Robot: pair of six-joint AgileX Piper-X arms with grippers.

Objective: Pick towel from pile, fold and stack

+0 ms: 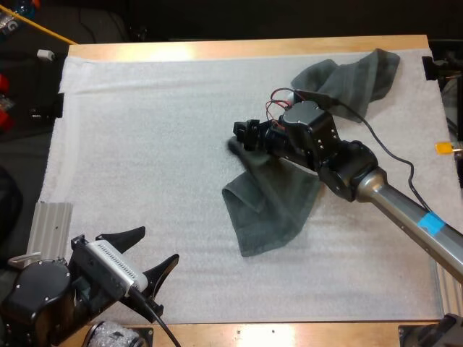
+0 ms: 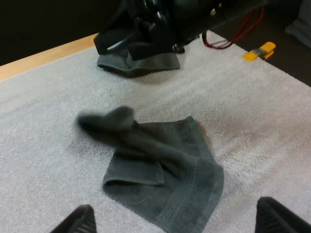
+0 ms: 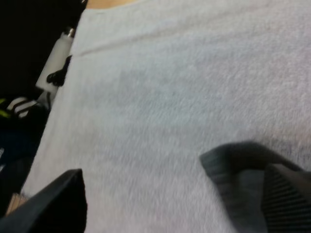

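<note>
The right pincer [image 1: 239,139] hovered released, its fingers wide apart, over a bunched corner of a dark grey-green cloth towel [image 1: 271,210] that lay spread near the middle of the white fleecy mat [image 1: 145,144] on the wooden bench [image 1: 217,49]. A second, crumpled dark grey-green towel [image 1: 354,76] lay at the mat's far right corner. The left pincer [image 1: 148,253] hung released above the mat's near left part, well apart from both towels.

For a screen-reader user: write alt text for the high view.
The right gripper hangs open at one corner of a dark grey-green towel lying rumpled on the white mat. A second towel lies crumpled at the mat's far right corner. The left gripper sits open near the mat's near left corner.
</note>
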